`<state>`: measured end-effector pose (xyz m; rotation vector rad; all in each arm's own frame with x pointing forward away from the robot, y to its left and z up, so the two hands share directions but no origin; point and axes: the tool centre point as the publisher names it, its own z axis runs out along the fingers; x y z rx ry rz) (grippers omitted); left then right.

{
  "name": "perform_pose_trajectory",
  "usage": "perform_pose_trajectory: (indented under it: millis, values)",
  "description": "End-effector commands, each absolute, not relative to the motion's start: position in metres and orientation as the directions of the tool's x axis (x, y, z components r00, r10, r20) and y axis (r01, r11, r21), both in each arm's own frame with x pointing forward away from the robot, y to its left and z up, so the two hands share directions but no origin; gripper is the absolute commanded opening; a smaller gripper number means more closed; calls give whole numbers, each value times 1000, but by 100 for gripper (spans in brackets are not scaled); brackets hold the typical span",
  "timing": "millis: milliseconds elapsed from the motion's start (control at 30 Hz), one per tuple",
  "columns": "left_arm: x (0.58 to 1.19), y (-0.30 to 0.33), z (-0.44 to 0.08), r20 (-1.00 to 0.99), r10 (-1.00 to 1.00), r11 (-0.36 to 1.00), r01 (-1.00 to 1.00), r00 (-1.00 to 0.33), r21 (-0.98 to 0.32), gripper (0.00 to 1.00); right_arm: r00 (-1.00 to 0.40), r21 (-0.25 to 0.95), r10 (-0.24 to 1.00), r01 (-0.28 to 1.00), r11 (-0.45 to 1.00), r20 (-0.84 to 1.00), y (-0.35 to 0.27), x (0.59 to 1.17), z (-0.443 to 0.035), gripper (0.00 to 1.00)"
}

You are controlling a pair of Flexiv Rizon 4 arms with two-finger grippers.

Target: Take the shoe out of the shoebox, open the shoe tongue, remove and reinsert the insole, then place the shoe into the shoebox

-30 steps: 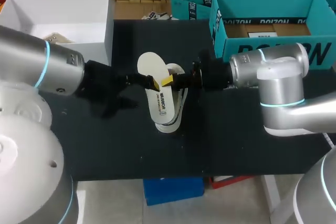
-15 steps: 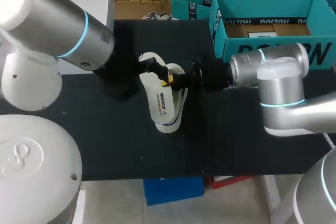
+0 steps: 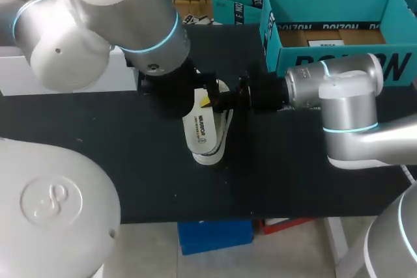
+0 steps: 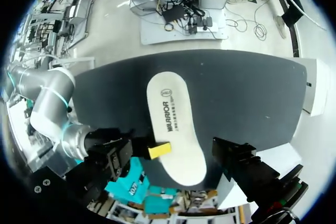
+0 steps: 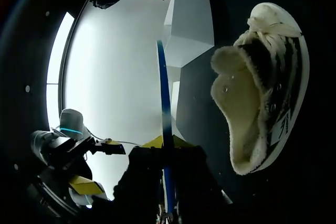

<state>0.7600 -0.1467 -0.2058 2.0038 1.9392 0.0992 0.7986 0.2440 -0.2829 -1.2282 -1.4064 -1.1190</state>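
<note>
Head view sets the white insole (image 3: 201,125) over the shoe (image 3: 223,133) at the middle of the black table (image 3: 130,174), with the teal shoebox (image 3: 339,24) far right. The left arm (image 3: 117,4) hides the fingers there. Right wrist view shows the right gripper (image 5: 167,142) closed on the insole, seen edge-on between its yellow tips. The shoe lies apart, fleecy opening showing. That view also catches the left gripper (image 5: 98,164), fingers spread and holding nothing. Left wrist view also shows the insole's printed face, one yellow tip at its rim.
</note>
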Motion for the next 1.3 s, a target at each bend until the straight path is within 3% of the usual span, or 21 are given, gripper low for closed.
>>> perform_pose_trajectory:
  millis: [33,433,1300]
  values:
    - [760,-151,-204,233,970,-2,955,-70,298,100,-70,58,150,995,83,986,246,799,-284,0]
    - [774,-153,-203,154,971,140,959,-181,247,100,-70,58,150,995,83,986,246,799,-284,0]
    - [796,-153,-204,35,983,170,962,-182,215,100,-70,58,150,995,83,986,246,799,-284,0]
